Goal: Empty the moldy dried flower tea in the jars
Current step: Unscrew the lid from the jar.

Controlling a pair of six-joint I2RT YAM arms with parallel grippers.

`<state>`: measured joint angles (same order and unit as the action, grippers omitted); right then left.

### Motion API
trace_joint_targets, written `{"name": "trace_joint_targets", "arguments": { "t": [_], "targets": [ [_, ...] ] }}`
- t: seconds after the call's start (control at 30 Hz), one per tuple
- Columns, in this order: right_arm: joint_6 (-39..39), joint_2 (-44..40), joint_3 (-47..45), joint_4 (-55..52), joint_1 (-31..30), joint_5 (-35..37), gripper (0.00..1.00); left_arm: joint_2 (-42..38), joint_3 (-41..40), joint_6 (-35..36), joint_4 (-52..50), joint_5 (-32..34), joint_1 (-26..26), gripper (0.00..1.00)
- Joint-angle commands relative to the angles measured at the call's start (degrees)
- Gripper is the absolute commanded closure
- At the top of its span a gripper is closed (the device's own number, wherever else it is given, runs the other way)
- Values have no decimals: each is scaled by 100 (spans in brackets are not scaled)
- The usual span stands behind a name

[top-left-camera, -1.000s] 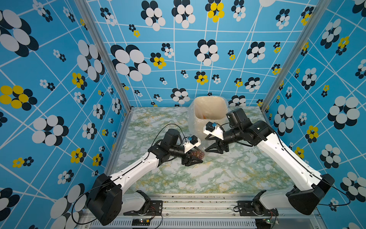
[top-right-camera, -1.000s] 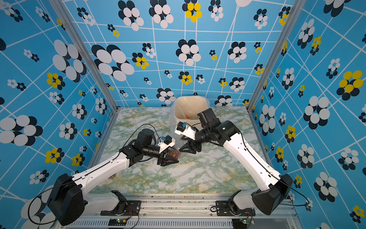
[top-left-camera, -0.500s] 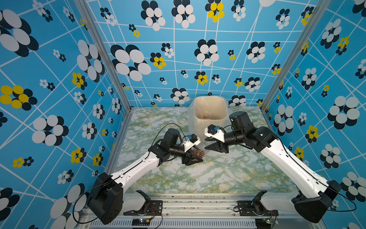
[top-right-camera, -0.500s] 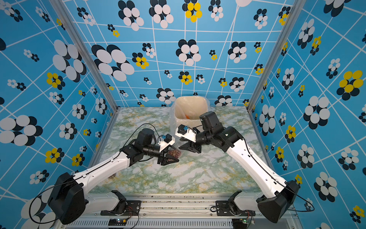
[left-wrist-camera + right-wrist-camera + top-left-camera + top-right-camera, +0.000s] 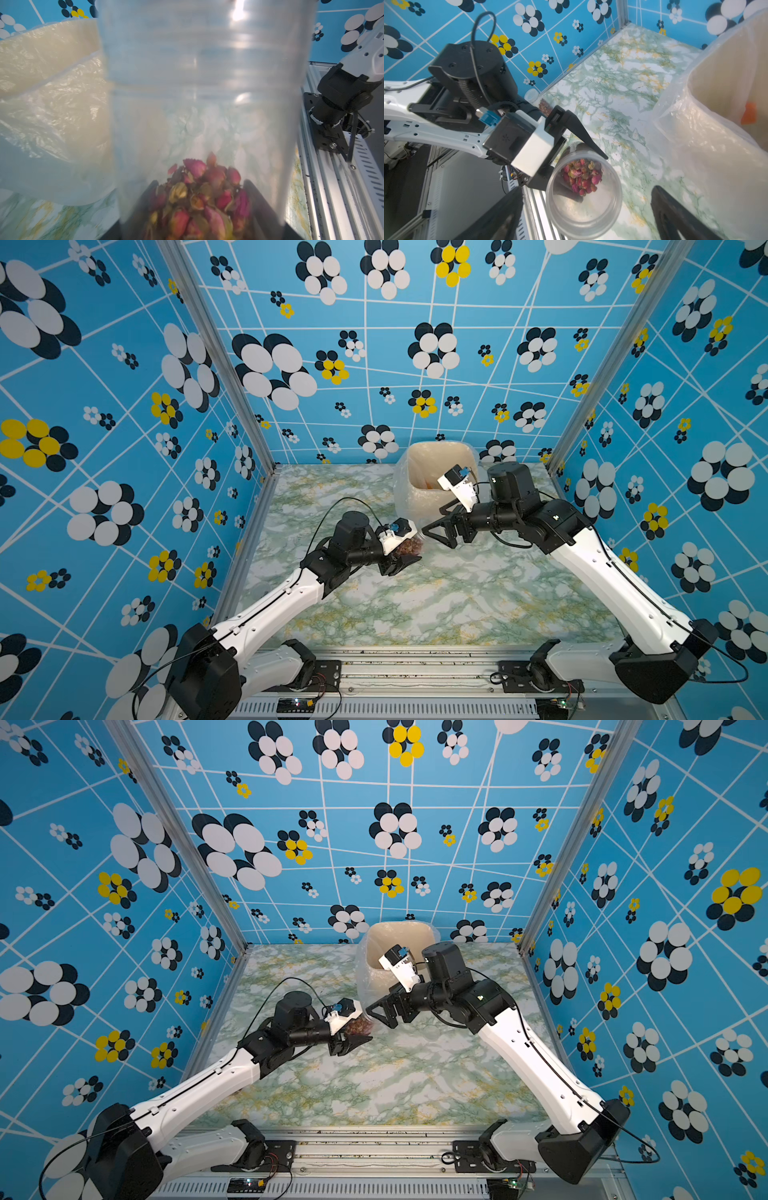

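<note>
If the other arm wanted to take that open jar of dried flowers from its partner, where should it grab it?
Probably the bare wall near the open mouth of the jar, fingers on opposite sides of the round body. The left gripper clamps the closed end, where the flower tea sits, and the mouth faces the right arm, so come from there.

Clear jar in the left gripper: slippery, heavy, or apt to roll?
The jar looks smooth and clear-walled, so it is probably slick in the left gripper. Likely light: the tea fills only its bottom. It is cylindrical, so it would probably roll if set down sideways.
</note>
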<state>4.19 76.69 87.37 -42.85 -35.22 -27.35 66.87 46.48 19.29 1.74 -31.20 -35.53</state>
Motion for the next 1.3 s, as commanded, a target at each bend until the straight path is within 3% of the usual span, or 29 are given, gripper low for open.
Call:
{"name": "trace_joint_targets", "arguments": {
  "t": [0.0, 0.37, 0.8, 0.93, 1.1, 1.27],
  "targets": [
    [811, 197, 198, -742, 27, 210, 1, -115, -52, 352, 113, 558, -126, 84],
    [1069, 502, 317, -835, -11, -21, 2, -2, 89, 653, -165, 965, -384, 84],
    [873, 694, 386, -887, -112, -414, 35, -34, 44, 608, -156, 935, -419, 84],
    [213, 630, 386, -977, -116, -517, 43, -43, 54, 572, -199, 536, -402, 84],
    [-1577, 426, 331, -1158, -110, -559, 51, 7, 122, 400, -329, -551, -351, 84],
    [-2971, -27, -198, -508, -115, 8, 65, 203, 332, 251, -700, -1372, -296, 84]
  ]
}}
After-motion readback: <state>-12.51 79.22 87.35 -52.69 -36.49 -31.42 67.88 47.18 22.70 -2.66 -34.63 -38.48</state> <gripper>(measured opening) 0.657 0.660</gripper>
